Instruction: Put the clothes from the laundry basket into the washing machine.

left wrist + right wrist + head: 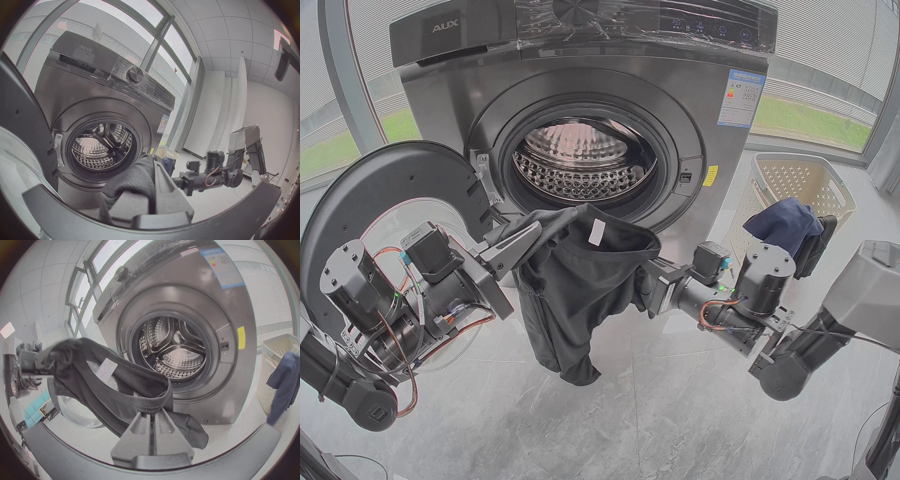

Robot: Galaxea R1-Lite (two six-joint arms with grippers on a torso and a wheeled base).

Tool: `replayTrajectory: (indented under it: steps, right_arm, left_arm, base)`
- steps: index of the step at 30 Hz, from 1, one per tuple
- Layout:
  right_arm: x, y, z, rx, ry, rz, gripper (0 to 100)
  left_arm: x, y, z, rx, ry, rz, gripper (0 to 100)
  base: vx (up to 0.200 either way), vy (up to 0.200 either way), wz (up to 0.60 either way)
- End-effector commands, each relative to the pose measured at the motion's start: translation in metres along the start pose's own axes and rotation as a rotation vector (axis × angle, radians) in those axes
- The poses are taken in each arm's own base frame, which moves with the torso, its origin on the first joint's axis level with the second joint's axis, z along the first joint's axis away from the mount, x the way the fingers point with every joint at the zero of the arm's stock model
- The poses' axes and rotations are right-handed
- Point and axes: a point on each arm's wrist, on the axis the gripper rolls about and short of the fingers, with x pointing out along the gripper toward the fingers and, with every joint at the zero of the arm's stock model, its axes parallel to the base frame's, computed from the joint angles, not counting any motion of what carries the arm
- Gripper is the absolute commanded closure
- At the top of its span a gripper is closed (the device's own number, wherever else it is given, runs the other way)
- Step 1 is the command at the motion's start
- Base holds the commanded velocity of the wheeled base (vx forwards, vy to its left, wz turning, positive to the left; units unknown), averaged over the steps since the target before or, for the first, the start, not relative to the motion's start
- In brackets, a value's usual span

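A dark grey garment (pixel 575 287) hangs stretched between my two grippers, just in front of and below the open drum (pixel 584 164) of the washing machine (pixel 584 94). My left gripper (pixel 526 236) is shut on its left edge, with grey cloth (pixel 136 181) bunched between the fingers. My right gripper (pixel 645 275) is shut on the neckline (pixel 153 402) at the right. A white label (pixel 597 231) shows inside the garment. The laundry basket (pixel 800 181) stands to the right of the machine with a dark blue garment (pixel 787 226) draped over its rim.
The round machine door (pixel 381 200) stands swung open at the left, behind my left arm. Grey tiled floor (pixel 650 406) lies under the hanging garment. Large windows run behind the machine.
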Motion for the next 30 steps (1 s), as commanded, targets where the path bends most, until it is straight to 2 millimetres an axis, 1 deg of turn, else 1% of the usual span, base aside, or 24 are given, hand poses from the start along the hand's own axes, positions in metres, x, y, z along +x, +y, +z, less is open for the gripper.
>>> replayTrajectory:
  steps: [1,5,7,8,10,17,20,23,26,30]
  right_arm:
    - [-0.037,0.006,0.044,0.010,-0.083,0.004,100]
    - [-0.052,0.008,0.061,0.032,-0.123,0.009,100]
    - [-0.055,0.007,0.063,0.034,-0.128,0.007,100]
    - [-0.063,0.008,0.066,0.049,-0.132,0.009,100]
    - [-0.068,0.008,0.067,0.069,-0.129,0.011,100]
    - [-0.066,0.008,0.069,0.081,-0.161,0.015,100]
    - [-0.059,0.007,0.073,0.080,-0.205,0.008,100]
    - [-0.053,0.007,0.075,0.078,-0.243,-0.010,100]
    - [-0.052,0.007,0.075,0.078,-0.248,-0.009,100]
    - [-0.053,0.010,0.076,0.080,-0.251,-0.001,100]
  left_arm:
    - [0.000,0.002,-0.004,-0.005,0.013,0.007,100]
    - [0.002,0.007,-0.011,-0.004,0.033,0.028,100]
    - [0.002,0.008,-0.012,-0.003,0.036,0.031,100]
    - [0.003,0.008,-0.011,-0.003,0.033,0.034,100]
    - [0.002,0.008,-0.010,-0.004,0.028,0.037,100]
    - [0.003,0.012,-0.003,0.009,0.000,0.060,100]
    - [0.002,0.012,-0.001,0.010,-0.008,0.073,100]
    - [-0.002,0.011,-0.002,0.008,0.004,0.074,100]
    - [-0.007,0.010,-0.006,0.002,0.024,0.077,100]
    - [-0.014,0.005,-0.018,-0.018,0.083,0.064,100]
  base:
    - [0.000,0.000,0.00]
    - [0.000,0.000,0.00]
    - [0.000,0.000,0.00]
    - [0.000,0.000,0.00]
    - [0.000,0.000,0.00]
    - [0.000,0.000,0.00]
    - [0.000,0.000,0.00]
    - [0.000,0.000,0.00]
    - [0.000,0.000,0.00]
    - [0.000,0.000,0.00]
